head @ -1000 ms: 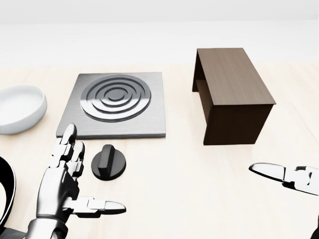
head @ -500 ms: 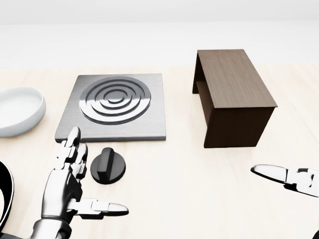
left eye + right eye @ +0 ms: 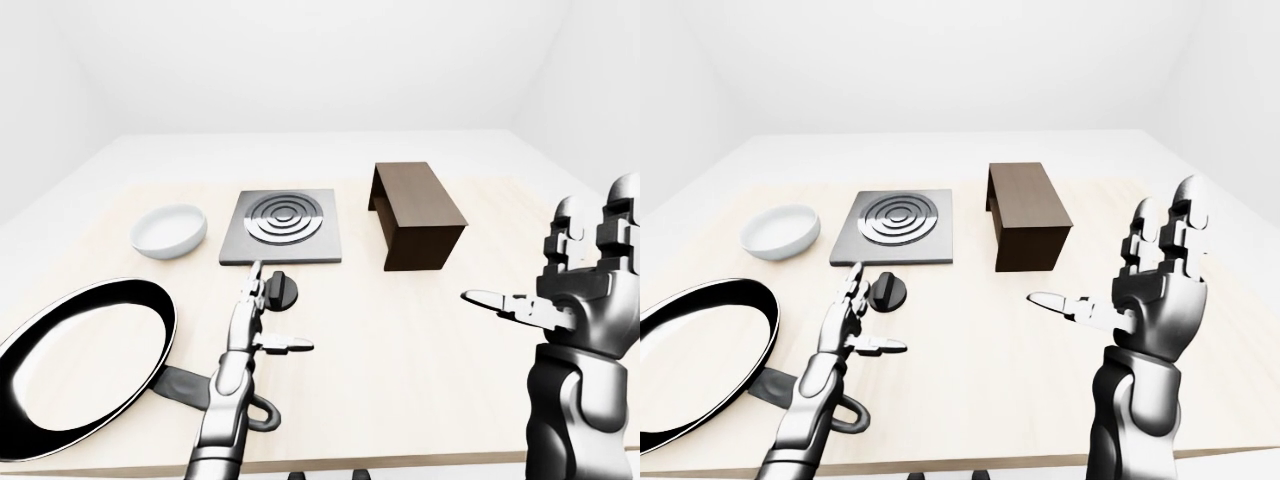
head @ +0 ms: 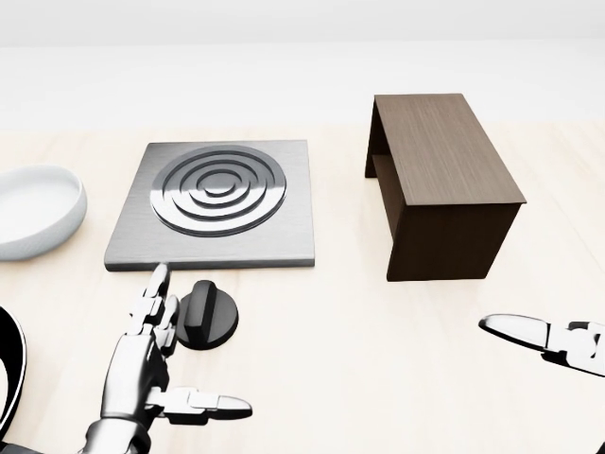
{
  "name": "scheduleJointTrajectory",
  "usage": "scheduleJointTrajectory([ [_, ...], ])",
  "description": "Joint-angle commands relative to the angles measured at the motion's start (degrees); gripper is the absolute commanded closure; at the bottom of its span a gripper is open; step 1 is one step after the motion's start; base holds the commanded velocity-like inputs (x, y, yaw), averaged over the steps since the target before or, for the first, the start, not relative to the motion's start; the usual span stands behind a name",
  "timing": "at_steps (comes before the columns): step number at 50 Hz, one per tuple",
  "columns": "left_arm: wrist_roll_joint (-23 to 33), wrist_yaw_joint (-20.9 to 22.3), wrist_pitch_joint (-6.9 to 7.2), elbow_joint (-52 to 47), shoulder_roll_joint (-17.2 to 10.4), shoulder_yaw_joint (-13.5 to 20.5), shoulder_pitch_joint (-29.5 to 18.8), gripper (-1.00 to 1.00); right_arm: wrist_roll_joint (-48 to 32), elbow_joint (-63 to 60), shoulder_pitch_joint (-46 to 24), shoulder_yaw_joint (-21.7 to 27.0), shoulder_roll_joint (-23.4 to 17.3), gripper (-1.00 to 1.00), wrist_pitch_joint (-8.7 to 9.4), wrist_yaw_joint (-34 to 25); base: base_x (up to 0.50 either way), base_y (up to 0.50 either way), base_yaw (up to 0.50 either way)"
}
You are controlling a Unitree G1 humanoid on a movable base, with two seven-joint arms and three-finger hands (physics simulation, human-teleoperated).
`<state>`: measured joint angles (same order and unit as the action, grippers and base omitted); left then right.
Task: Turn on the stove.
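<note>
The round black stove knob (image 4: 206,317) lies on the pale wooden bench (image 4: 331,350), just below the square grey metal stove plate with concentric rings (image 4: 217,200). The left robot hand (image 4: 146,355) stands just left of the knob, fingers spread, holding nothing. The right robot hand (image 3: 1160,275) hangs splayed and empty, well right of the knob.

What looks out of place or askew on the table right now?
Nothing stands out. The stove plate, knob, white bowl and brown box sit upright and intact; the frying pan lies flat. Both robot hands, left and right, are open.
</note>
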<state>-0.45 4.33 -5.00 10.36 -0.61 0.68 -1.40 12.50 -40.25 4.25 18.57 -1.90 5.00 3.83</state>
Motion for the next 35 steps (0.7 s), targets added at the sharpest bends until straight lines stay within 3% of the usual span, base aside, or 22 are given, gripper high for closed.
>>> scheduleJointTrajectory([
  [1,0.61,-0.19,0.00,3.23,0.16,-0.43,-0.68,-1.00,0.28,-0.24,-0.20,0.26,-0.07,-1.00,0.00,0.05,0.00,0.00,0.00],
  [20,1.82,-0.48,0.00,10.52,0.43,-0.96,-2.18,-1.00,0.07,-0.13,-0.04,0.05,0.03,-1.00,0.00,0.08,0.00,0.00,0.00],
  [35,2.47,-0.23,0.00,5.69,1.30,-2.70,0.33,-1.00,-0.08,0.26,0.13,0.03,0.06,-1.00,0.00,-0.09,0.00,0.00,0.00],
])
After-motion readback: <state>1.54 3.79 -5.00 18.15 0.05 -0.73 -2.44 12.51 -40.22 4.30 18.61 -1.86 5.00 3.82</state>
